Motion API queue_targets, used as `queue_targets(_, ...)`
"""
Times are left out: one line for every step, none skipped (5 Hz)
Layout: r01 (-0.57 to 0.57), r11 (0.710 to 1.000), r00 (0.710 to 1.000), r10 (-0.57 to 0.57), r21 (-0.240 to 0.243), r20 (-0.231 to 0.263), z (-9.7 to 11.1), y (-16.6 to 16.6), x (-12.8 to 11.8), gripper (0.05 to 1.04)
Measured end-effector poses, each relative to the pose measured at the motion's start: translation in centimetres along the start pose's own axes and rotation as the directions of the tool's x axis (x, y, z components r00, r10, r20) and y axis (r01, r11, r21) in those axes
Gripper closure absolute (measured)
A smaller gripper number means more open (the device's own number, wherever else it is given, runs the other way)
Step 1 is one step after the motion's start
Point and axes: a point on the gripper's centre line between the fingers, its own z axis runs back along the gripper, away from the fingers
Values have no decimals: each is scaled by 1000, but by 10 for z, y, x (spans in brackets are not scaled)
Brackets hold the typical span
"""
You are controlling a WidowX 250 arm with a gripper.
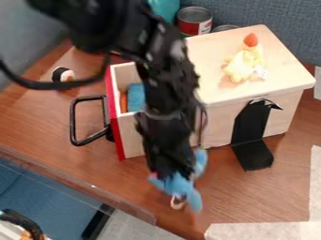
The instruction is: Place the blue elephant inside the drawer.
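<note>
No words, numbers or signs can be read anywhere in the frame. At the top, right of center, the tin can (194, 16) bears a red-and-white label (203, 27), its print too small to make out; toward the upper right, what looks like a small white tag (260, 72) on the yellow plush toy (240, 66) is likewise unreadable.

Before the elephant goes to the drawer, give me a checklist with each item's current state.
- Drawer open: ok.
- Gripper at the blue elephant: ok.
- Grip firm enough to carry: cannot tell.
- Elephant over the drawer opening: not ok, it is outside, in front of the wooden box.
- Enough room inside: cannot tell; a blue block lies there and the arm hides part.
</note>
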Motion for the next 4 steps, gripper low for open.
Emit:
queue_targets(-49,998,997,51,-29,50,27,22,-2,1015)
queue_targets(-111,992,990,116,-67,78,49,56,-12,1030)
queue_targets(-233,970,962,241,-72,129,70,100,-23,1031)
queue_targets(-387,920,906,393,-70,159,84,155,-31,1032)
